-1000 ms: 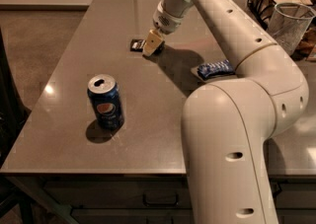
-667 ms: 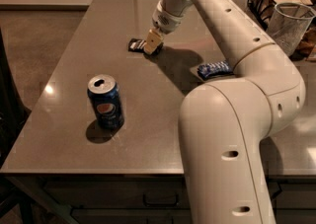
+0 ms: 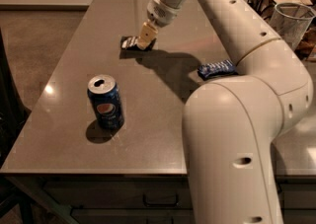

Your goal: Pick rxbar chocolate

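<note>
Smooth satin tabletop (image 3: pixel 69 65), shiny metal can (image 3: pixel 105 102), matt tan jaws at the rxbar chocolate (image 3: pixel 129 43)

The rxbar (image 3: pixel 129 43), a small flat black bar with whitish lettering, is just off the far table (image 3: pixel 148 114), its right end in the gripper (image 3: pixel 145 39).

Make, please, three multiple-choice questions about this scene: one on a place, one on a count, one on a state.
1. The claw is:
A) down at the rxbar chocolate
B) raised high above everything
C) beside the robot's base

2. Wrapped bars on the table:
A) one
B) two
C) four

3. The soda can:
A) lies on its side
B) is crushed
C) stands upright

Answers:
1 A: the claw's tip meets the black bar.
2 A: only the blue bar; the black one is lifted in the claw.
3 C: its opened top faces up.
</note>
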You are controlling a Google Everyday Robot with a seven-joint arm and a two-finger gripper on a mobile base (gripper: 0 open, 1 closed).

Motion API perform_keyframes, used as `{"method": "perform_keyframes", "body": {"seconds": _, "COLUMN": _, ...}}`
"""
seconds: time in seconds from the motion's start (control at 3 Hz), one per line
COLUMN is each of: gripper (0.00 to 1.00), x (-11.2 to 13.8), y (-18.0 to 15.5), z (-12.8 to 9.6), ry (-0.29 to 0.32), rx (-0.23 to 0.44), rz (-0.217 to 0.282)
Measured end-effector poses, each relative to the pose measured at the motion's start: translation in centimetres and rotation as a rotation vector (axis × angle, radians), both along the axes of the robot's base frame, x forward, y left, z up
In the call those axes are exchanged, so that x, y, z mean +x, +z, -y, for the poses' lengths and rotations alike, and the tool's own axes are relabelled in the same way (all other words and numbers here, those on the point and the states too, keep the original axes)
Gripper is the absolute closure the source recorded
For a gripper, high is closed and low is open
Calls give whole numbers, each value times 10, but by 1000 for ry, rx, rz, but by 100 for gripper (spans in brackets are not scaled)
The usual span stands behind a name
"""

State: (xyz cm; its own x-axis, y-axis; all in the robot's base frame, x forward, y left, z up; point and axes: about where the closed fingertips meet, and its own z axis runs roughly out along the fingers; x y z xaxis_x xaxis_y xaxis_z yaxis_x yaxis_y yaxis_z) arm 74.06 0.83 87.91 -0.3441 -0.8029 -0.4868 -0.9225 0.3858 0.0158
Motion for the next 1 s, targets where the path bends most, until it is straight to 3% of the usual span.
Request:
{"method": "perform_keyframes", "body": {"seconds": 0.33, "gripper": 100, "x": -33, "y": 48, "z": -23, "ry": 100, "rx": 84, "rz": 53}}
{"method": "perform_keyframes", "body": {"seconds": 0.67, "gripper": 100, "x": -75, "y": 92, "z": -24, "ry": 183, "rx": 148, "rz": 116}}
{"method": "perform_keyframes", "body": {"seconds": 1.0, "gripper": 100, "x": -76, "y": 93, "z": -24, "ry": 184, "rx": 149, "rz": 118}}
